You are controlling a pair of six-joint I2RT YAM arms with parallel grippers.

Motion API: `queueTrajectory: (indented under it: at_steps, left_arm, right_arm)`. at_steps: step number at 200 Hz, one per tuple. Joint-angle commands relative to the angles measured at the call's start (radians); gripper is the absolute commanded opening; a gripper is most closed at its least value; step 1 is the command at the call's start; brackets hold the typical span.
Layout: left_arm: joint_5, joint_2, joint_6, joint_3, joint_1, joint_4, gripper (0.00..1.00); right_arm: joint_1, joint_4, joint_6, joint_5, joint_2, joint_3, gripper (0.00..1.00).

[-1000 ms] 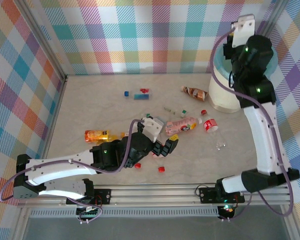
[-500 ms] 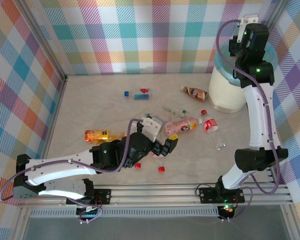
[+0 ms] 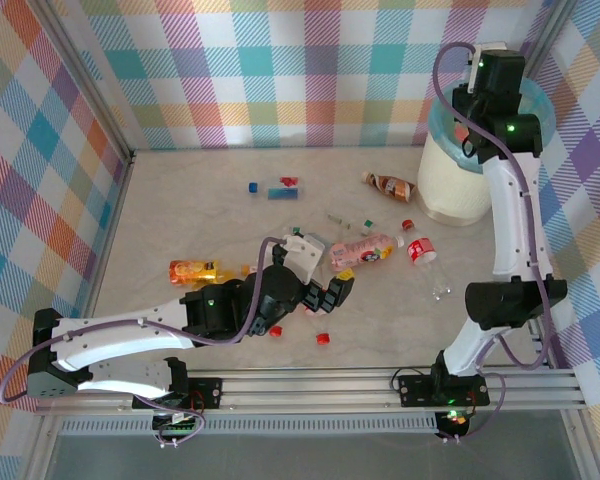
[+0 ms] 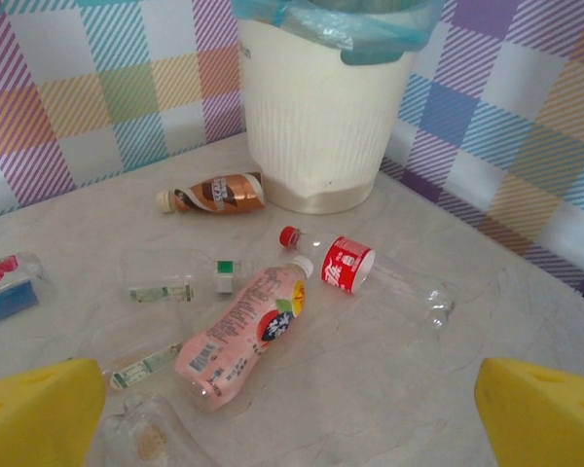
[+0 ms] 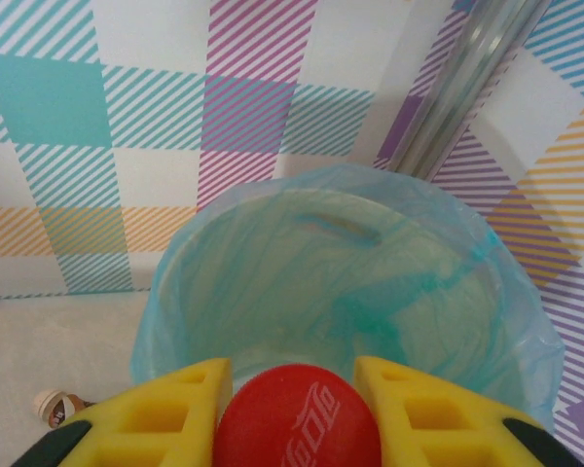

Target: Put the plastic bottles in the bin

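Observation:
My right gripper (image 5: 297,413) is shut on a bottle with a red cap (image 5: 297,420), held above the open mouth of the bin (image 5: 341,282) with its teal bag. In the top view that arm (image 3: 500,100) reaches over the cream bin (image 3: 450,180) at the back right. My left gripper (image 3: 325,295) hovers open and holds nothing, just short of a pink bottle (image 4: 243,336). Past it lie a clear red-labelled bottle (image 4: 370,272) and a brown bottle (image 4: 214,193) by the bin (image 4: 321,107). An orange bottle (image 3: 195,270) lies just behind the left arm.
A blue-capped bottle (image 3: 283,190) with a blue label lies near the back wall. Clear crushed bottles (image 4: 165,290) lie left of the pink one. A loose red cap (image 3: 323,340) sits near the front rail. Plaid walls close in three sides.
The right arm has come down lower over the bin with the bottle. The left arm has stayed put.

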Motion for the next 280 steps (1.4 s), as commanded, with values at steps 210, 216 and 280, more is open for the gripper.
queueTrajectory:
  at_steps: [210,216,280]
  left_arm:
    - [-0.052,0.001,-0.067,0.021,0.055,-0.115,0.98]
    - [-0.064,0.001,-0.077,0.03,0.058,-0.139,0.98]
    - [-0.071,0.002,-0.374,0.08,0.213,-0.455,0.98]
  right_arm:
    - [0.083,-0.238,0.237,-0.233,0.055,0.188,0.38]
    - [0.106,-0.241,0.235,-0.235,0.05,0.189,0.38]
    - [0.365,-0.122,0.285,-0.363,-0.158,-0.179,0.45]
